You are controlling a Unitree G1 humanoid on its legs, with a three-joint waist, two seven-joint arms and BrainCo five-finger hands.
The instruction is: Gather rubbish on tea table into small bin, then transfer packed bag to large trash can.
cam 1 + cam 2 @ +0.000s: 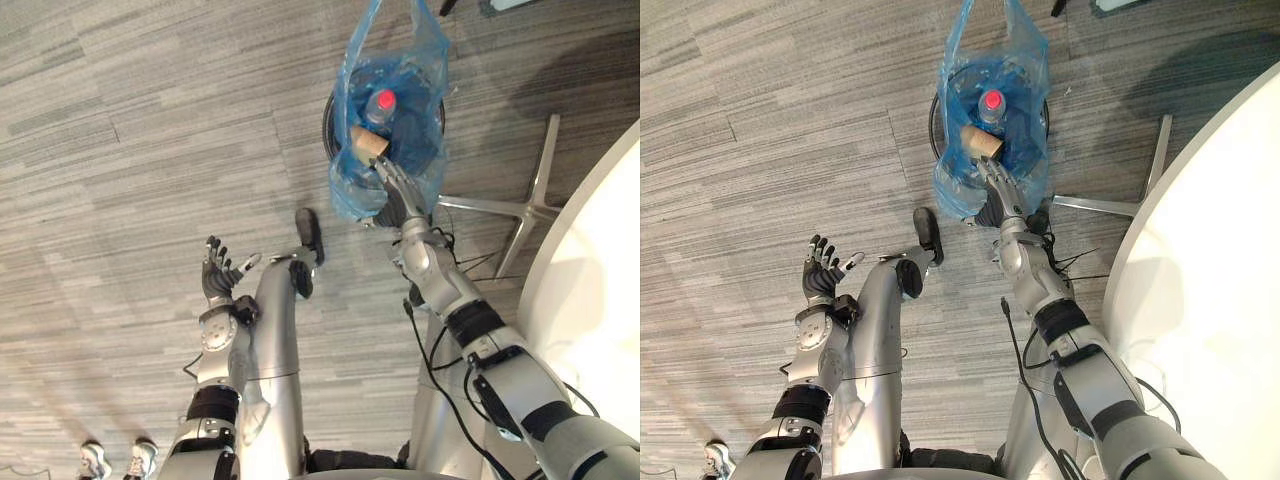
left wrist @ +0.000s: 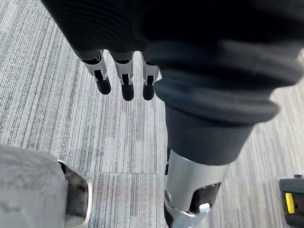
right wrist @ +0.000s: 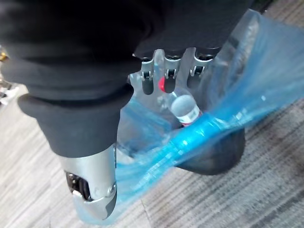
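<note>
Over the carpet, the right hand (grip cannot be told) should raise the bag straight off the bin rim; the left hand idles, fingers apart.

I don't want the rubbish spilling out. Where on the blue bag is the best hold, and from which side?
Probably the bag's two handle loops, bunched together, approached from its open end, the side away from the robot. They stick out free past the bottle, so the load would hang below the grip.
</note>
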